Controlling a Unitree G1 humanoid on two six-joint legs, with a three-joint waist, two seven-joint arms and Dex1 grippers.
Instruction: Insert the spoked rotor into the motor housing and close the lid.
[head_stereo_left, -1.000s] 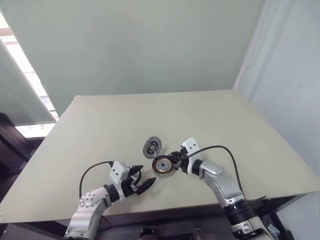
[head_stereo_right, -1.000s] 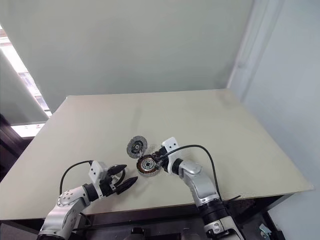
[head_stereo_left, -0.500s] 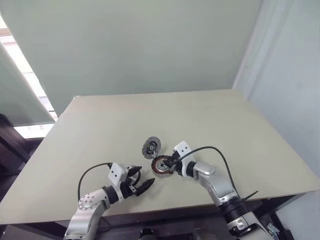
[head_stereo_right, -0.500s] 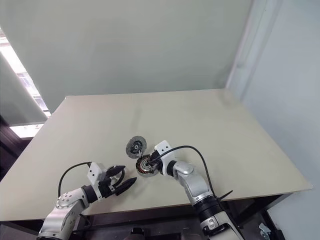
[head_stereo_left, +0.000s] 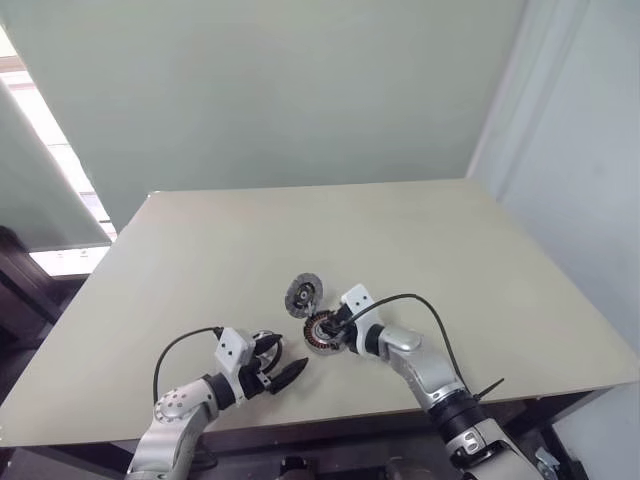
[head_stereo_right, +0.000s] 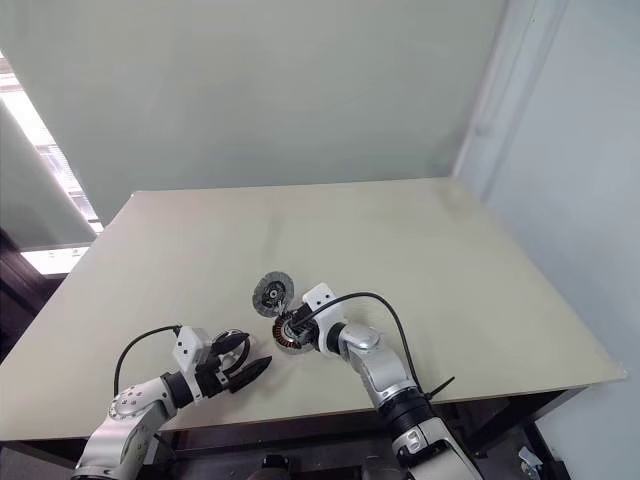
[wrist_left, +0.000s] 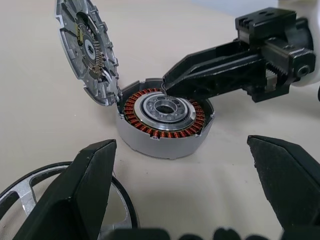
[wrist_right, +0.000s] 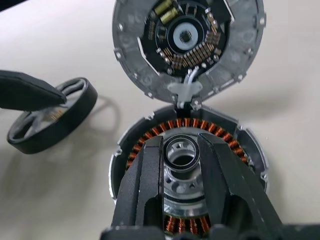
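Two grippers at lower centre: right gripper (wrist_right: 181, 159) has shifted left, now pinching a small ring over the housing (wrist_left: 165, 119) on the bench (head_stereo_left: 450, 250); left gripper (wrist_left: 185, 195) spread. Wrist views reveal lid (wrist_right: 187, 42) hinged open, rotor (wrist_right: 50, 116) beside.

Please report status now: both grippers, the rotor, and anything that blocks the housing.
Left gripper open, spoked rotor beside it on the table. Right gripper grips a small dark ring over the motor housing. Lid open.

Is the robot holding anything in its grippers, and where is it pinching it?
The right gripper pinches a small dark ring by its outer sides, over the copper-wound round housing. The open left gripper holds nothing.
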